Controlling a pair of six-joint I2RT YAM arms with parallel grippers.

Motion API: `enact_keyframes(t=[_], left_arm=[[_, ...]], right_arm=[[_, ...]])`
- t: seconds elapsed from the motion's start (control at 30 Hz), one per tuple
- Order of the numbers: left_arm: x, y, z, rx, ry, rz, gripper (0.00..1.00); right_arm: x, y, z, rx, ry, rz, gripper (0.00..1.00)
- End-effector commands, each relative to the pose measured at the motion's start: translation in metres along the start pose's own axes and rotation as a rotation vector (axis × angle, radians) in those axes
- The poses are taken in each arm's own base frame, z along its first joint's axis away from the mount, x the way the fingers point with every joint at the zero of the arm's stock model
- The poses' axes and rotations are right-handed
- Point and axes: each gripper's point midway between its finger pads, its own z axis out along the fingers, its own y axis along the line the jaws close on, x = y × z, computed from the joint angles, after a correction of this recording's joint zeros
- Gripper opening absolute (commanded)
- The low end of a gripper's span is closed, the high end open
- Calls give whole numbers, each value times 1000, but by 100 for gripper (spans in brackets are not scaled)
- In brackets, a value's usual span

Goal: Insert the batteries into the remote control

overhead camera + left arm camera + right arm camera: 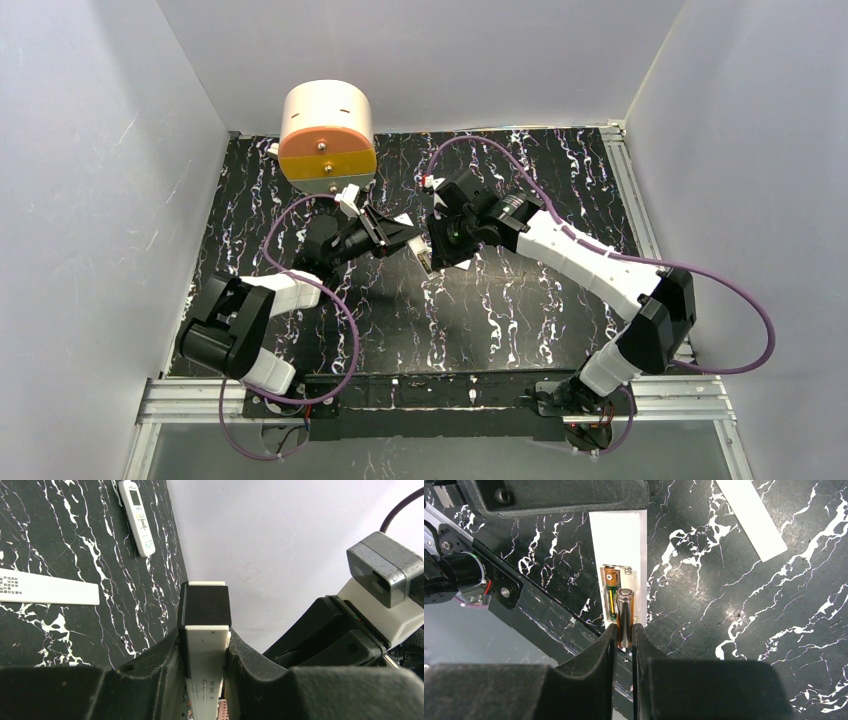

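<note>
Here, battery (625, 616) in right gripper (624, 632), over remote control (619, 540)

Black white-veined marble tabletop (520, 320); plain pale walls (90, 150) on three sides; aluminium rail (190, 398) along near edge.

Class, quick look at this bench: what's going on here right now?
The left gripper is clamped on one end of the remote control, whose battery bay is open. One battery already sits in the bay. The right gripper pinches the other battery over the free slot beside it, not yet seated. A white bar lies on the table.
</note>
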Motion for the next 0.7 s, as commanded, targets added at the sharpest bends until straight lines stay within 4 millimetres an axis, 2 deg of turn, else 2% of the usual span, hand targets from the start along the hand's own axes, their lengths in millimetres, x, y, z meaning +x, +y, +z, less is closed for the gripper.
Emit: enact_keyframes(t=[0.0, 0.67], left_arm=[[-2, -14, 1, 46, -2, 22, 0], [-2, -15, 2, 52, 4, 19, 0]], right_arm=[[-8, 4, -4, 2, -10, -26, 21], [-6, 8, 0, -17, -9, -35, 31]])
